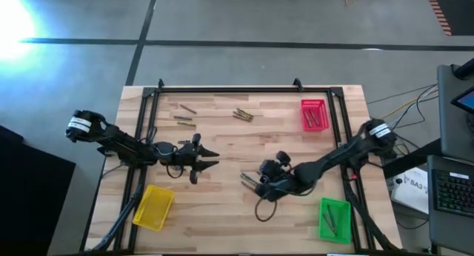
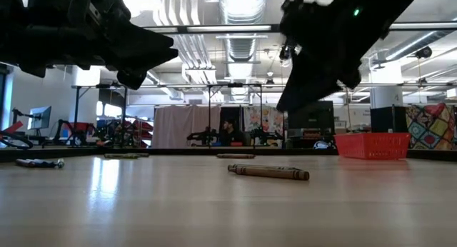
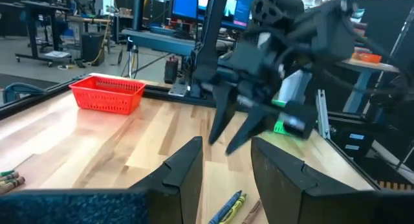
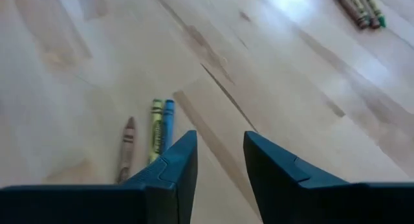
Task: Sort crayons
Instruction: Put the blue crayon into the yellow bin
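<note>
Three crayons, brown, yellow-green and blue, lie flat side by side on the wooden table, at its middle in the high view. My right gripper hovers just above and beside them, slanting down, open and empty. My left gripper hangs level over the table's left-middle, open and empty, pointing toward the right gripper. More loose crayons lie at the far side.
A red tray with crayons stands at the far right, a green tray with crayons at the near right, and a yellow tray at the near left. A black frame borders the table.
</note>
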Action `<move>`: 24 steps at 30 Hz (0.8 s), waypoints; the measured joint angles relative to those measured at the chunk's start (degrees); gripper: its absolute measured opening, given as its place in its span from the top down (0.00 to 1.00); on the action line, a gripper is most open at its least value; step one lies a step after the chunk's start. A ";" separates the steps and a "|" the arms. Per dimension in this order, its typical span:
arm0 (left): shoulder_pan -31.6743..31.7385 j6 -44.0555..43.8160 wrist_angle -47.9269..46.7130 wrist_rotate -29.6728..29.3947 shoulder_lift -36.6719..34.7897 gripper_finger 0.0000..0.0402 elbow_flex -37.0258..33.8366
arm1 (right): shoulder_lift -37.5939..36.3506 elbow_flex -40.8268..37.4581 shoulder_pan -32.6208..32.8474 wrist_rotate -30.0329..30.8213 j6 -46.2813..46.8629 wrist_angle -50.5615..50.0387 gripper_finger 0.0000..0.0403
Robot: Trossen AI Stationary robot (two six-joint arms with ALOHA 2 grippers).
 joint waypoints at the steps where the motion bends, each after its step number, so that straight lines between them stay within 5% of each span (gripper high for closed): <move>1: 0.02 0.02 -0.02 0.00 0.00 0.71 0.00 | 1.39 0.33 -0.40 -0.39 -0.59 0.65 0.71; 10: 0.24 2.54 -0.01 -0.44 0.00 0.71 0.22 | 10.27 4.86 -3.21 -7.57 -5.01 5.64 0.73; 24: 0.26 4.87 -2.63 -0.46 0.00 0.71 1.14 | 10.80 5.22 -6.10 -14.94 -6.04 5.52 0.79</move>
